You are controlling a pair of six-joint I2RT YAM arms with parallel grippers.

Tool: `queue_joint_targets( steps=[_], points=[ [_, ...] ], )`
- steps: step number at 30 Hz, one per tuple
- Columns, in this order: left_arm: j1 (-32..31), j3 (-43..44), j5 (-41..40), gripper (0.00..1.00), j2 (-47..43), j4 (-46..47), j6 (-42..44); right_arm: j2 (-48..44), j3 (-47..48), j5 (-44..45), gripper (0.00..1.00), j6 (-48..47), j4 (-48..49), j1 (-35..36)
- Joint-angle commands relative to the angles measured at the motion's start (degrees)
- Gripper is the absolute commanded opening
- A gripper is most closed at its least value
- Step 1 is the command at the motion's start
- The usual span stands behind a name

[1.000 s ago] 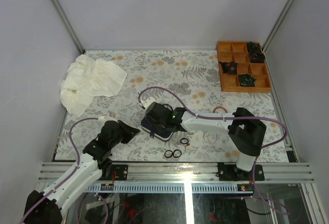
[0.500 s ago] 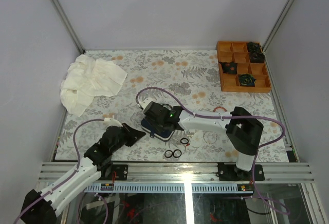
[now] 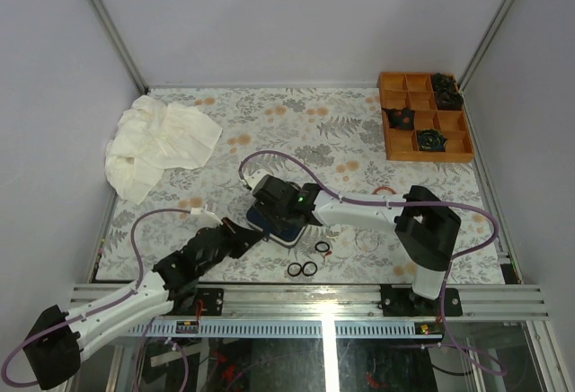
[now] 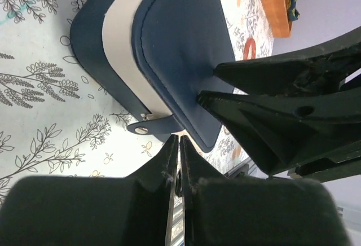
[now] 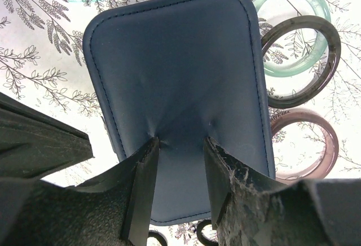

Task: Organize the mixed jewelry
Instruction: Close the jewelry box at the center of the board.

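Observation:
A dark blue hinged case point(image 3: 284, 234) with a cream band lies closed on the floral table. My right gripper point(image 5: 180, 142) stands open, both fingertips pressing dimples into the lid point(image 5: 175, 60). My left gripper point(image 4: 179, 140) is shut on nothing, its tips just short of the case's snap tab point(image 4: 142, 128). Of the mixed jewelry, a clear green hoop point(image 5: 290, 26), a dark ring point(image 5: 333, 60) and a pinkish hoop point(image 5: 327, 139) lie beside the case. Three small black rings point(image 3: 302, 269) sit nearer the table's front edge.
An orange divided tray point(image 3: 393, 145) with dark pieces in some cells stands at the back right. A crumpled white cloth point(image 3: 157, 140) lies at the back left. A red arc point(image 3: 385, 191) lies just behind the right arm. Purple cables loop over the table.
My left arm has reached forward and right up to the case's near corner, and its jaws have closed. The right gripper has stayed on the lid.

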Motion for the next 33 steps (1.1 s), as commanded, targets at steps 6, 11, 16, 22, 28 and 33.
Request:
queue_joint_targets(
  steps=[6, 11, 16, 22, 28, 33],
  points=[
    [-0.6, -2.9, -4.5, 0.02, 5.3, 5.1, -0.3, 3.3, -1.9, -2.7, 0.45, -1.1, -4.0, -0.7],
    [-1.1, -1.9, -4.2, 0.01, 9.0, 4.8, -0.4, 3.4, -2.0, -3.1, 0.45, -1.2, -4.0, -1.0],
    [-1.1, -2.3, -5.0, 0.02, 10.3, 7.4, -0.6, 3.3, -2.2, -3.2, 0.45, -1.2, -3.7, -1.1],
    [-1.3, -3.3, -5.2, 0.02, 11.4, 12.3, -0.7, 3.6, -2.2, -3.5, 0.45, -1.4, -3.7, -1.3],
    [-1.3, -2.8, -5.1, 0.02, 15.2, 14.0, -0.7, 3.6, -2.2, -3.6, 0.45, -1.4, -3.6, -1.3],
    [-1.4, -2.7, -4.6, 0.02, 18.1, 16.0, -0.9, 3.8, -2.2, -3.7, 0.45, -1.5, -3.6, -1.3]
  ],
)
